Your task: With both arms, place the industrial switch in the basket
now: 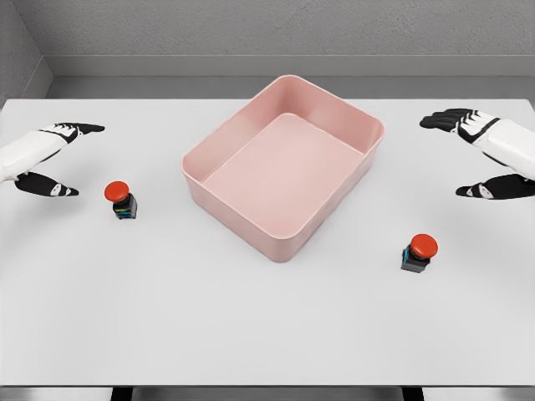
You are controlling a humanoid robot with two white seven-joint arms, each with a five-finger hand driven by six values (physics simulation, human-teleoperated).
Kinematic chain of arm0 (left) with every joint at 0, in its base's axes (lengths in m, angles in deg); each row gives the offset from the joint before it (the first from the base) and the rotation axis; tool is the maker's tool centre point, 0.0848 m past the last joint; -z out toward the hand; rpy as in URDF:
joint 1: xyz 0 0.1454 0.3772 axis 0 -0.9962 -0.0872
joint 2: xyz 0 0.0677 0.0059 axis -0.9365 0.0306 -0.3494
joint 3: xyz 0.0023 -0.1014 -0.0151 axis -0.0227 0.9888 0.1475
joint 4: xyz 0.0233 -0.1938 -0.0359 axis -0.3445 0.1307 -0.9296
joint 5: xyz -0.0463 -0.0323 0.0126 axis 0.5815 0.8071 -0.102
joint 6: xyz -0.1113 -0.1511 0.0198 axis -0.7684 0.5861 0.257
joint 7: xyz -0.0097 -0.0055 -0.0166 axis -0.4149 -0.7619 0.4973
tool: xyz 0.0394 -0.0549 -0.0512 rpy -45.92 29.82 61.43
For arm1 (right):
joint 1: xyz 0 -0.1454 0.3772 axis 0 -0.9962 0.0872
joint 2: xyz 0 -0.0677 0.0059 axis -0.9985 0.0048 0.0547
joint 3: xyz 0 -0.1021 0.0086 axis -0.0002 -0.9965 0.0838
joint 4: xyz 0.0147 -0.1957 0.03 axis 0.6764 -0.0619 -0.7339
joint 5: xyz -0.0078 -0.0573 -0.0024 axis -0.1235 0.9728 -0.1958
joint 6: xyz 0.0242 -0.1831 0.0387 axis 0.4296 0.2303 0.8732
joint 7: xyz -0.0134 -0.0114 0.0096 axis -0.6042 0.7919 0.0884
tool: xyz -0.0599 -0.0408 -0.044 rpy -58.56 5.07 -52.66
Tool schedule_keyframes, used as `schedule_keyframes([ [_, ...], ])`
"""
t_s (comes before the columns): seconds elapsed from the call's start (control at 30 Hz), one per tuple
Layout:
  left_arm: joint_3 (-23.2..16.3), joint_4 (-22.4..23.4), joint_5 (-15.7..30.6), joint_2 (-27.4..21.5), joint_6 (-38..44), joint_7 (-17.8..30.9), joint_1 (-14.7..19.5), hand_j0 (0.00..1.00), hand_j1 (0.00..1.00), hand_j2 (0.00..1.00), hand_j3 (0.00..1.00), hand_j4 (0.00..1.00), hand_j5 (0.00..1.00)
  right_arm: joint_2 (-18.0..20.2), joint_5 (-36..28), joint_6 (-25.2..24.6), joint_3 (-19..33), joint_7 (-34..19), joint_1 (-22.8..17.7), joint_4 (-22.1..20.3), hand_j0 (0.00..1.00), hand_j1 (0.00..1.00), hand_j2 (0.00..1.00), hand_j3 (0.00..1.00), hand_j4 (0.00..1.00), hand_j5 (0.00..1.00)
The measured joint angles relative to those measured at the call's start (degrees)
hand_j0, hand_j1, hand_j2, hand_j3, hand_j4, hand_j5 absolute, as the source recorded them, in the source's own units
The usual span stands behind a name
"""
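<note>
We see a pink basket [284,167] sitting empty at the middle of the white surface [167,317], turned at an angle. Two red-capped industrial switches stand upright outside it: the left switch [121,200] near the left hand [50,159], the right switch [419,252] on the surface, in front of and a little inward of the right hand [481,154]. Both hands hover at the far sides, fingers spread and relaxed, grasping nothing, neither touching a switch.
</note>
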Motion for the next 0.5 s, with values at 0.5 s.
schedule_keyframes([
  [0.5,-3.4,-3.5,-0.7,-0.1,0.0,0.0,0.0,1.0,1.0,1.0,1.0,1.0,1.0,0.2,-0.3,0.0,1.3,0.0,-6.9,-0.5,1.0,1.0,1.0,1.0,1.0,1.0],
])
